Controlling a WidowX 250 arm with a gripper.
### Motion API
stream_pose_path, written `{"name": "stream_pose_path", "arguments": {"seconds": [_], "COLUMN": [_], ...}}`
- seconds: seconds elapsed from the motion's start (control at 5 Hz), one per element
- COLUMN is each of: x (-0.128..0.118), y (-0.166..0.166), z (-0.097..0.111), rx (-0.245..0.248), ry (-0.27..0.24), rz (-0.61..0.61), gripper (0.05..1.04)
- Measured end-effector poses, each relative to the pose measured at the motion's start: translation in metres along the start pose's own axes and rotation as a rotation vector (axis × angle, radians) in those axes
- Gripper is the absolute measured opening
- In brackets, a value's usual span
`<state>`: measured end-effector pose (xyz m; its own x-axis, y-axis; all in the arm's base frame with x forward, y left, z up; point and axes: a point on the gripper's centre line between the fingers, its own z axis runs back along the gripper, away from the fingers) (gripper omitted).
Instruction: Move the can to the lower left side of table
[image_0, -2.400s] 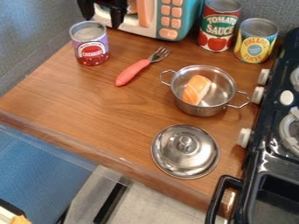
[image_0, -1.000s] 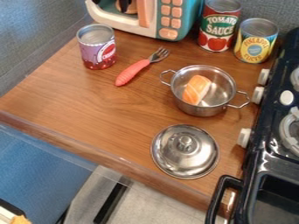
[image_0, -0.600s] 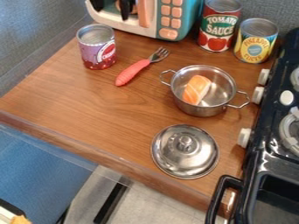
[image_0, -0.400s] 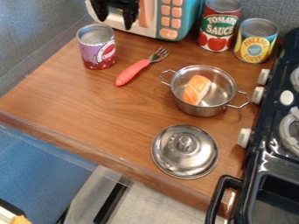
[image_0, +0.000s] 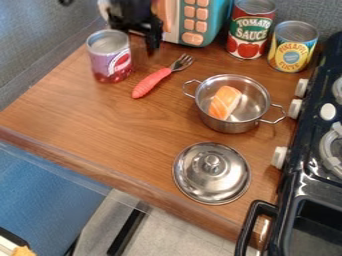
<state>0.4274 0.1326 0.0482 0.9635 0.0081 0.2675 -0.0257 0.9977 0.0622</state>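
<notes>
One can (image_0: 109, 57): 11 o'clock, grasp stage judged.
Gripper (image_0: 138, 35): jaw state cannot be told.
Table (image_0: 127, 130): can to be gripped, taken towards 8 o'clock.

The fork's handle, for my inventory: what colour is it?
Coral red; the fork's handle shows best in the camera view.

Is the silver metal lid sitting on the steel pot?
No, the silver metal lid lies on the brown wooden table, apart from the steel pot.
</notes>
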Motion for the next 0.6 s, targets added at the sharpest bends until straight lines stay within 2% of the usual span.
{"name": "stream_pose_path", "arguments": {"seconds": [0.2, 0.4, 0.6], "x": [-0.017, -0.045, -0.077], "y": [-0.013, -0.015, -0.014], "z": [0.019, 0.040, 0.050], "rx": [-0.043, -0.072, -0.083], "ry": [-0.009, -0.004, 0.029], "rz": [-0.049, -0.089, -0.111], "gripper": [1.000, 0.999, 1.000]}}
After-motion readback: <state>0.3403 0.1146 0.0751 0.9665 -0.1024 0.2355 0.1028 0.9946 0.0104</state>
